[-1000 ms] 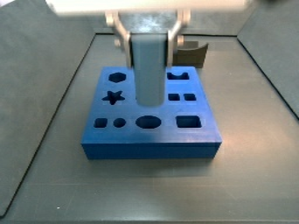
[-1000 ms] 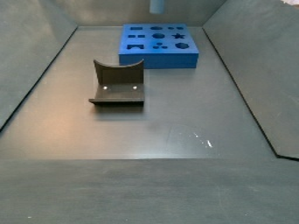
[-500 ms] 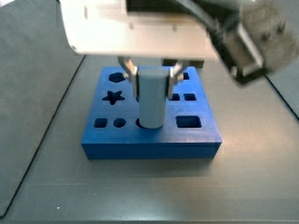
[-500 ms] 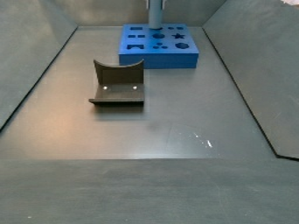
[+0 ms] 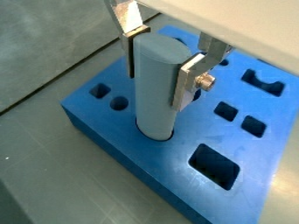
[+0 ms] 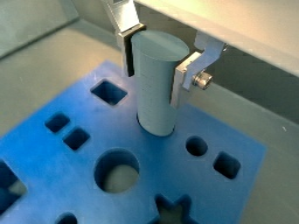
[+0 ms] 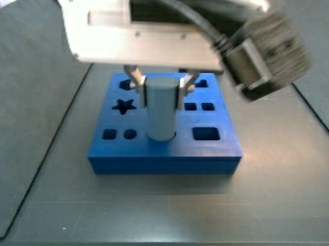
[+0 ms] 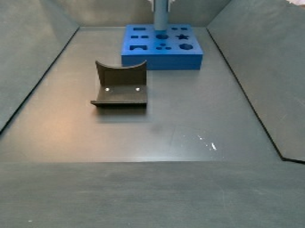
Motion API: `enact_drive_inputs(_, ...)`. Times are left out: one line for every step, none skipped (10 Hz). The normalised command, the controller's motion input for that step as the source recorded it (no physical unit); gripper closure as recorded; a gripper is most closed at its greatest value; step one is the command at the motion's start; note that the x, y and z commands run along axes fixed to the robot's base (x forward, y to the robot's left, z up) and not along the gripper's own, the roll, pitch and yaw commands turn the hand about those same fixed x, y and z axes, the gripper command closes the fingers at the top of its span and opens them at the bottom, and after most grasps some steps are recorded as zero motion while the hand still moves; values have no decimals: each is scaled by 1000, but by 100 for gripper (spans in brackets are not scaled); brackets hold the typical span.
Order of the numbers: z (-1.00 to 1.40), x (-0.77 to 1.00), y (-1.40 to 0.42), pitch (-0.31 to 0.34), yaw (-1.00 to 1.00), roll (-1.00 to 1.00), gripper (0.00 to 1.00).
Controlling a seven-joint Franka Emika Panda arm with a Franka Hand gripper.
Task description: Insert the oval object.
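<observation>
The oval object (image 5: 156,87), a pale grey peg, stands upright with its lower end inside a hole of the blue block (image 5: 128,131). It also shows in a wrist view (image 6: 156,83) and in both side views (image 7: 160,108) (image 8: 159,12). My gripper (image 5: 160,63) is shut on the peg's upper part, its silver fingers (image 5: 187,80) pressed on both sides. The blue block (image 7: 167,144) lies on the floor with several shaped holes, a star (image 7: 126,107) among them. In a side view the gripper (image 7: 161,85) hangs right over the block.
A brown block with a curved notch (image 8: 119,85) sits on the grey floor, well apart from the blue block (image 8: 163,46). Grey walls (image 8: 256,80) slope up around the floor.
The gripper has gone down with the peg. The peg's lower end has sunk into the hole at the block's front middle.
</observation>
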Motion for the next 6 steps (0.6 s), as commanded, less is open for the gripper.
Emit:
enact_drive_inputs(-389, -57, 46, 34, -94, 54, 100)
enact_drive_inputs(-520, 17, 0, 0, -146, 0, 100)
enact_drive_inputs(-571, 0, 0, 0, -146, 0, 100)
enact_drive_inputs(-469, 9, 14, 0, -140, -63, 100)
enact_drive_inputs(-334, 0, 23, -23, -97, -53, 100)
enact_drive_inputs(-197, 0, 0, -26, 0, -89, 100)
